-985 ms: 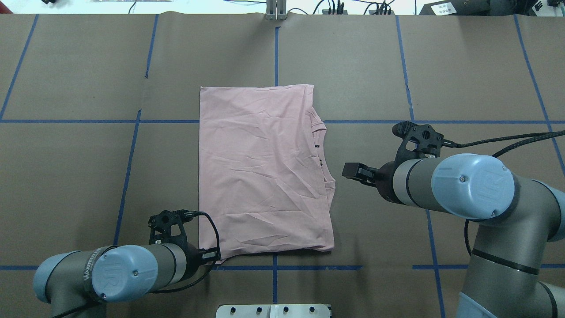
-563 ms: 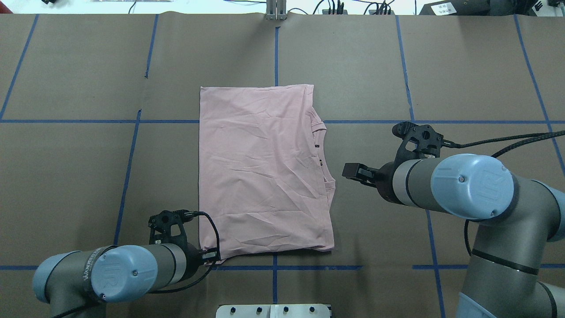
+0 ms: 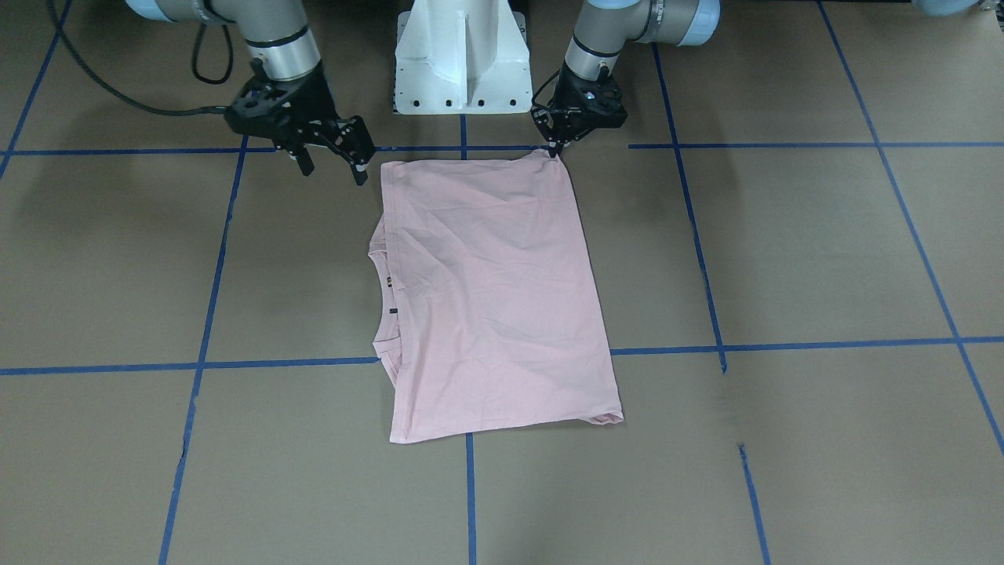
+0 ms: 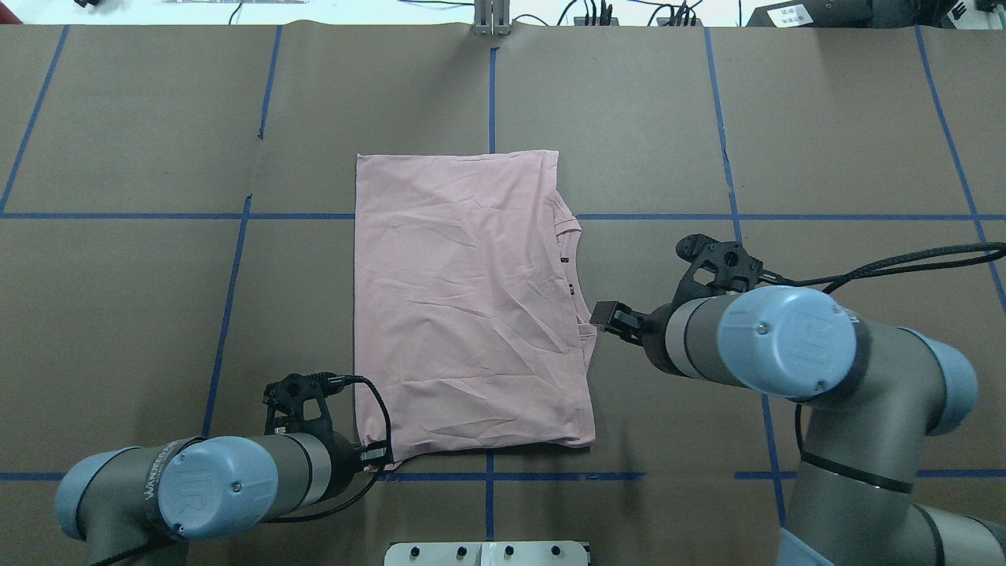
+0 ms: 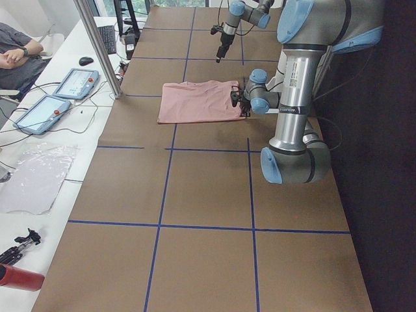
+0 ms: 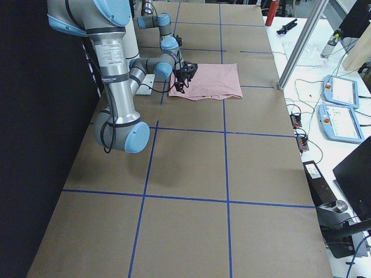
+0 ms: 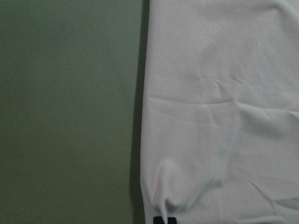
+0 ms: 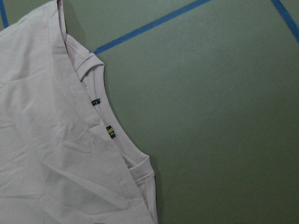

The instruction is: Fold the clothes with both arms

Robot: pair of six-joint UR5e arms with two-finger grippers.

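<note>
Left end effector (image 4: 383, 454) is pinching the shirt's (image 4: 464, 306) near corner, closed on fabric. Shirt is lying flat, part-folded, mid-tabletop (image 4: 157, 299). Right end effector (image 3: 333, 169) is hovering open beside the collar (image 4: 578, 271). Looks like another fold being set up: right needs its own grip before both lift.

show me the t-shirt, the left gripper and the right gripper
T-shirt (image 4: 464, 306), overhead view, middle of the fabric
left gripper (image 3: 558, 151), front-facing view, fingertips at the shirt's corner
right gripper (image 3: 334, 174), front-facing view, midway between its open fingers
</note>
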